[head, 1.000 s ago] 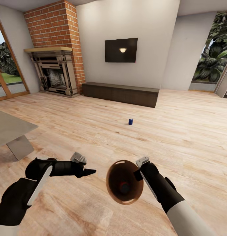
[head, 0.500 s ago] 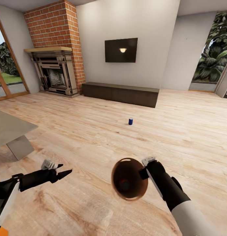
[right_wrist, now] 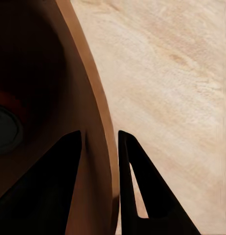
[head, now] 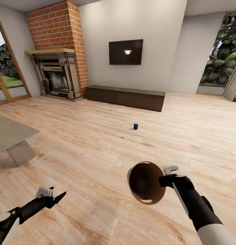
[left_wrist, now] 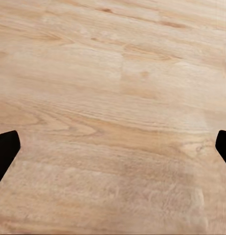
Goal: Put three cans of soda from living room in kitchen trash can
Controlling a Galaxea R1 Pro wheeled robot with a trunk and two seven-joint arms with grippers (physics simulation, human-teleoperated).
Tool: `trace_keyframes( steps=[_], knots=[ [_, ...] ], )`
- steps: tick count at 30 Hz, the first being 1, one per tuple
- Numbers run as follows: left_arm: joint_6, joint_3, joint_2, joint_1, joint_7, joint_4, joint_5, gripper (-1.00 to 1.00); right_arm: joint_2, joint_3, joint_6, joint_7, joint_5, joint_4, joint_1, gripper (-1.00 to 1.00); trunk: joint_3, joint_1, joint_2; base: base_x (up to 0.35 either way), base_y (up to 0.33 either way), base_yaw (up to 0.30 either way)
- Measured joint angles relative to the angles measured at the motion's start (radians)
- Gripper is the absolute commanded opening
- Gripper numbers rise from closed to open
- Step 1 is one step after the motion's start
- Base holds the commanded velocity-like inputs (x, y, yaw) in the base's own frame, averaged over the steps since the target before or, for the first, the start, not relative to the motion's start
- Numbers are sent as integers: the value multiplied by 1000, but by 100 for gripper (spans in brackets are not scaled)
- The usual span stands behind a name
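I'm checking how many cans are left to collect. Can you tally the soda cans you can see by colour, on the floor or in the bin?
Dark blue can, upright on the floor: 1
Orange can, inside the bin held by the right claw: 1 made out
Total: 2

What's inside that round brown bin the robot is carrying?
The bin, pinched at its rim by the right gripper, has at least one can at its bottom, grey-topped with orange around it. The dark interior hides whether more lie there.
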Motion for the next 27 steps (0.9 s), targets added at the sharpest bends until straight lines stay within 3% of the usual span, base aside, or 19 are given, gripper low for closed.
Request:
trace_keyframes(
  steps=[3,4,8,12,19,27],
  knots=[
    [-67,-10,-2,1,48,45,-1,100,-5,-38,-94,9,-15,-2,44,-100,0,0,0,0,0,0],
    [-107,-16,-3,2,68,77,-2,100,-7,-56,-157,11,-20,-2,74,-100,0,0,0,0,0,0],
    [-194,-26,-4,2,95,166,0,100,-10,-80,-297,13,-20,1,152,-100,0,0,0,0,0,0],
    [-232,-34,-15,3,139,208,0,100,-9,-116,-388,15,-18,2,220,-100,0,0,0,0,0,0],
    [-290,-65,-39,4,230,229,1,100,-3,-145,-516,15,-23,16,282,-100,0,0,0,0,0,0],
    [-322,-71,-45,5,242,231,2,100,0,-150,-601,10,-25,21,307,-100,0,0,0,0,0,0]
  ],
)
